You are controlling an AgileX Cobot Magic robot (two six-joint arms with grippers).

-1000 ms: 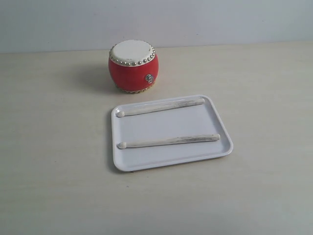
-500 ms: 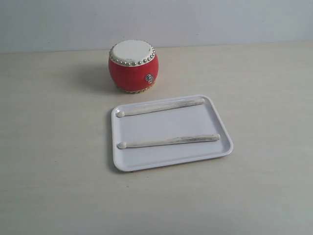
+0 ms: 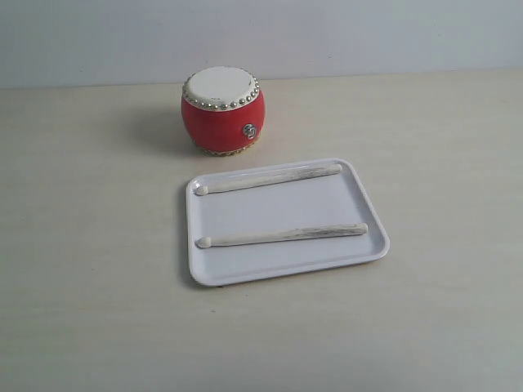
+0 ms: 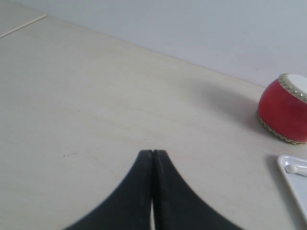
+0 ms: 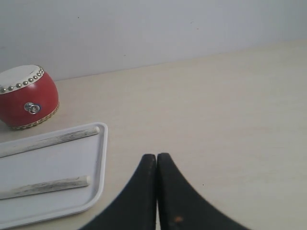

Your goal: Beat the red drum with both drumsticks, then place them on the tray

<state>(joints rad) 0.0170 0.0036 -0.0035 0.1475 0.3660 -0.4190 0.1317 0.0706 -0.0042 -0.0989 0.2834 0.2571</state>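
The red drum (image 3: pixel 223 111) stands upright on the table behind the white tray (image 3: pixel 359 196). Two pale drumsticks lie on the tray, one along its far rim (image 3: pixel 270 179) and one nearer the front (image 3: pixel 282 236), rounded tips toward the left. Neither gripper shows in the exterior view. My left gripper (image 4: pixel 152 153) is shut and empty over bare table, with the drum (image 4: pixel 284 116) and a tray corner (image 4: pixel 288 165) off to one side. My right gripper (image 5: pixel 156 157) is shut and empty beside the tray (image 5: pixel 101 158), apart from both drumsticks (image 5: pixel 50 139) (image 5: pixel 45 186) and the drum (image 5: pixel 28 97).
A pale wall runs behind the beige table (image 3: pixel 90 245). A thin seam or edge line (image 4: pixel 24 25) crosses the table's far corner in the left wrist view.
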